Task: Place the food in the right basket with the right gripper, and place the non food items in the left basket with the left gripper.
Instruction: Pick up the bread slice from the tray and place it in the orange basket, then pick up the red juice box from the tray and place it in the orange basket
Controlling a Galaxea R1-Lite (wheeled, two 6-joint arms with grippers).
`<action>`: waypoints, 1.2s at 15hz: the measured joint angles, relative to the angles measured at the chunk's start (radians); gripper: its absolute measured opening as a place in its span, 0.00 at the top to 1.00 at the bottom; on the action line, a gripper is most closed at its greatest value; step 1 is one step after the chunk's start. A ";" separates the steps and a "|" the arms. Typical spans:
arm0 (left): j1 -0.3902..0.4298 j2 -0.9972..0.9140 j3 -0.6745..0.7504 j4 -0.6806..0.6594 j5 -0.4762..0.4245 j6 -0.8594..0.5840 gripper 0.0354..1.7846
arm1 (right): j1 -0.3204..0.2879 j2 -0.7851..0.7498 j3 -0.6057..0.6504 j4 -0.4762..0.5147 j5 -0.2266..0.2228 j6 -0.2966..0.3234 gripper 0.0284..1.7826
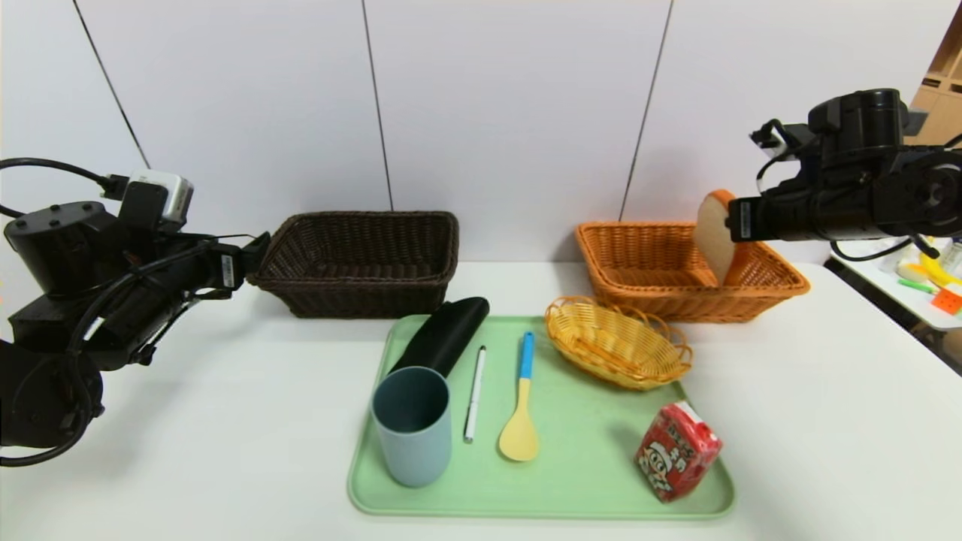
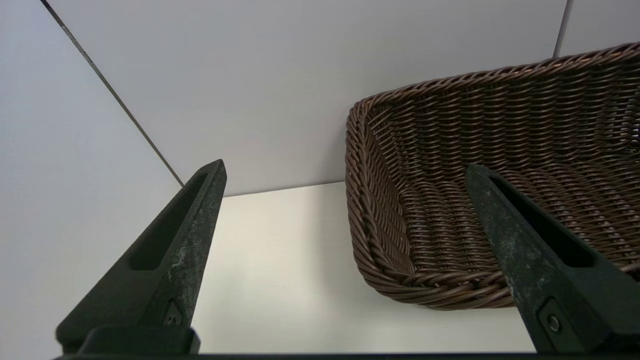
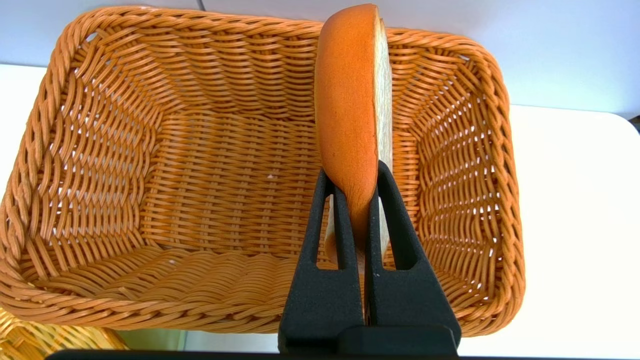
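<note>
1. Over the right basket (image 1: 782,284), the right gripper (image 3: 356,172) clamps the bread slice (image 1: 714,234) upright.
2. Beside the left basket (image 2: 380,210), the left gripper (image 2: 345,172) hangs spread, holding nothing.

You see woven wicker in both big baskets: the left basket (image 2: 450,210) dark brown with a slight sheen, the right basket (image 3: 150,165) orange-tan and glossier. The slice of bread (image 3: 347,115) has a matt, faintly grainy crust. The green tray (image 1: 586,451) looks like smooth matt plastic, the surface (image 1: 827,421) smooth white.
</note>
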 joint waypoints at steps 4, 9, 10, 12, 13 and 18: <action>0.000 0.000 0.000 0.002 0.001 0.001 0.06 | 0.000 -0.001 0.000 0.000 -0.010 -0.004 0.96; 0.000 -0.003 0.000 0.003 0.000 0.001 0.06 | 0.000 0.000 0.012 -0.043 -0.026 -0.009 0.54; 0.000 -0.003 0.000 0.003 0.001 0.001 0.06 | 0.000 -0.001 0.018 -0.046 -0.026 -0.010 0.48; 0.001 -0.004 0.000 0.002 0.001 0.001 0.06 | 0.001 -0.009 0.033 -0.050 -0.019 -0.010 0.38; 0.001 -0.006 0.000 0.002 0.001 0.001 0.06 | 0.003 -0.019 0.040 -0.051 -0.013 -0.008 0.34; 0.001 -0.008 0.019 0.000 0.003 0.000 0.06 | 0.058 -0.150 0.093 -0.031 0.007 -0.009 0.20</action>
